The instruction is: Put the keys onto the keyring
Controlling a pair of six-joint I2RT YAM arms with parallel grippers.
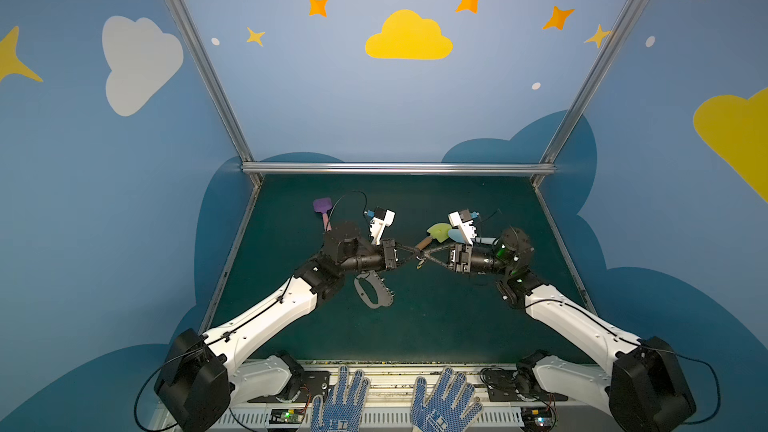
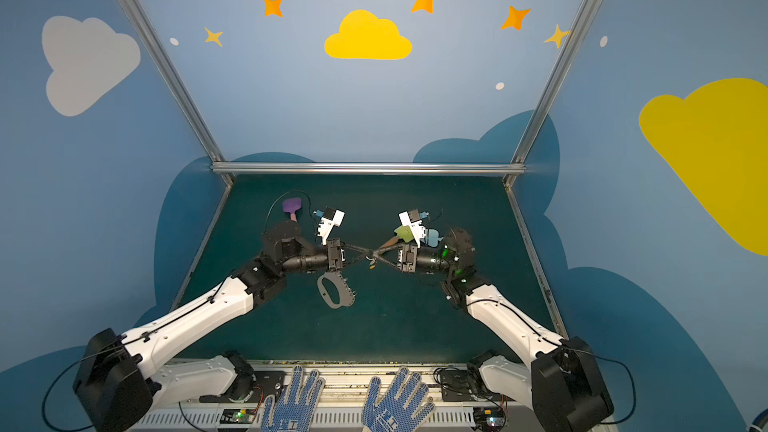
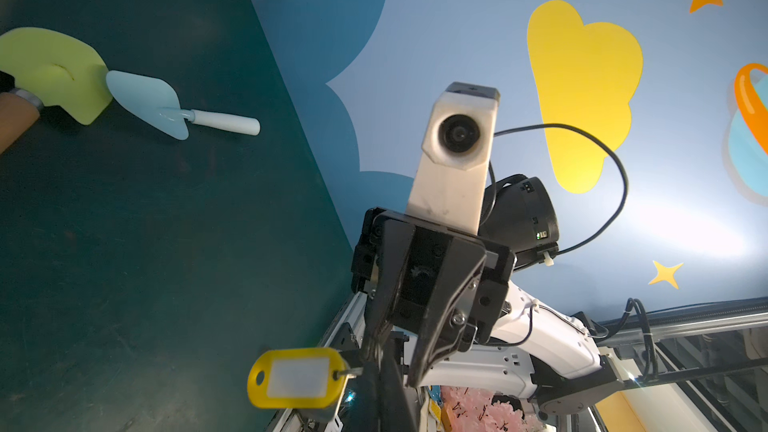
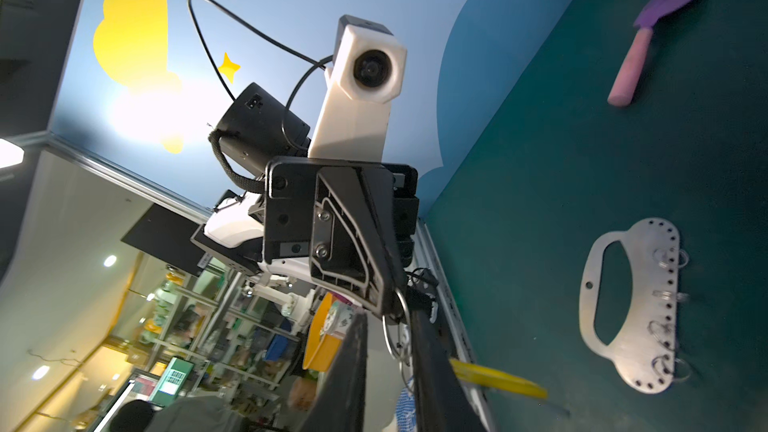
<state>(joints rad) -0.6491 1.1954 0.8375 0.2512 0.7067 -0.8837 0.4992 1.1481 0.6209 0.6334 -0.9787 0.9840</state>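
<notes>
Blue painted walls [image 1: 374,110] stand round a dark green bench [image 1: 436,326]. Above its middle, the left claw [image 1: 412,252] and the right claw [image 1: 427,256] are tip to tip. The keyring [image 1: 376,299] lies flat on the bench, just under the left claw's wrist and nearer the robot. Its long side runs from near to far, and its row of holes faces the right claw's side. The left claw is pinched tight on the keys [image 1: 419,263], which hang just under both tips. The right claw's jaws are narrow, with the small ring [image 4: 385,332] between them. I cannot tell if they squeeze it. The yellow tag [image 3: 297,384] points its long side down at the bench.
</notes>
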